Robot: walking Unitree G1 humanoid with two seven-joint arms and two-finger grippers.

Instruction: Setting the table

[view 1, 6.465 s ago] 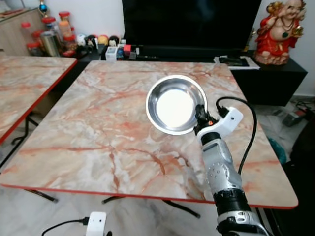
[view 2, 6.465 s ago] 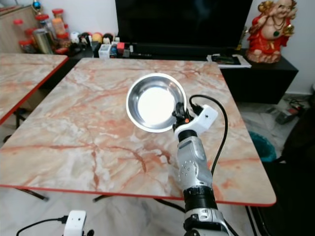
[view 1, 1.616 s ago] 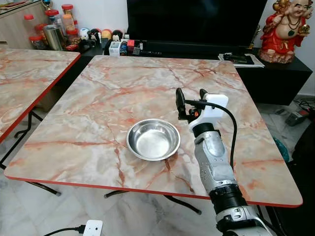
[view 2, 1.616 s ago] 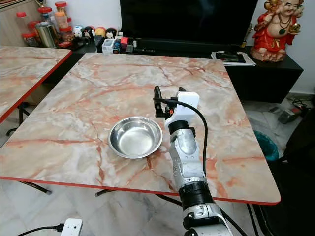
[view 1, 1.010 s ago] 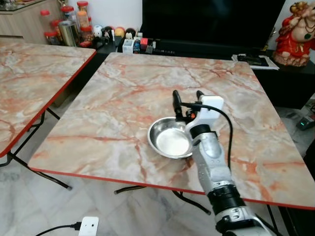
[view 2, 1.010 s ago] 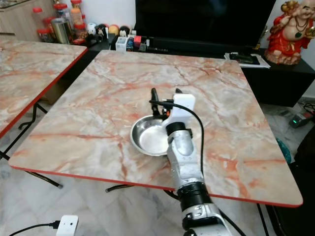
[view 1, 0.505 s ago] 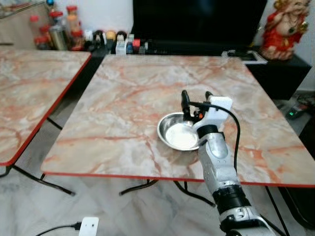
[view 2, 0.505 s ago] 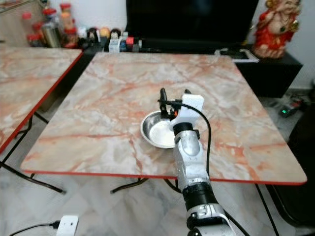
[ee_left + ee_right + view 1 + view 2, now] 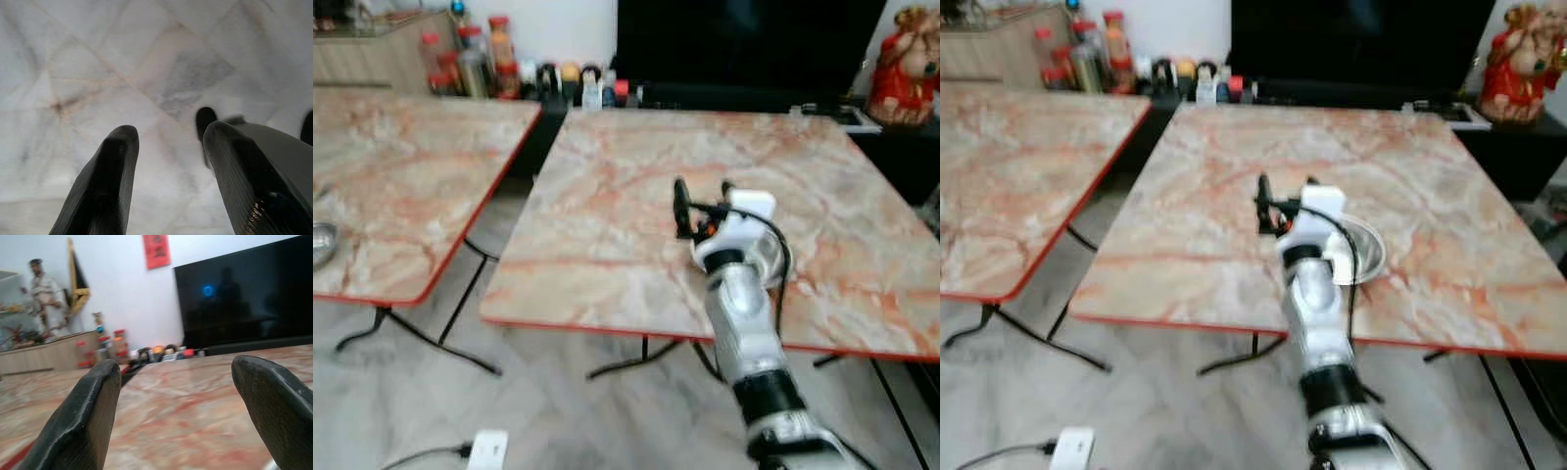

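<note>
1. marble-patterned table with a red edge is seen from the head views, which are blurred. a steel bowl has been set on it near the front edge, partly hidden behind the right arm.
2. the right gripper is held above the table just beside the bowl, touching nothing. its two black fingers are spread wide with nothing between them.
3. the left gripper is pointed at the pale tiled floor, its fingers parted and empty.
4. the task is judged to be at an early stage: one bowl has been placed, and no other tableware is seen on this table.
5. a second marble table stands to the left, across a gap of floor. something round and metallic lies at its near edge, too blurred to be named.
6. a dark television, a row of jars and small bottles and a red figurine are ranged behind the tables.
7. a white plug and cable are part of the left gripper, held above the floor.
</note>
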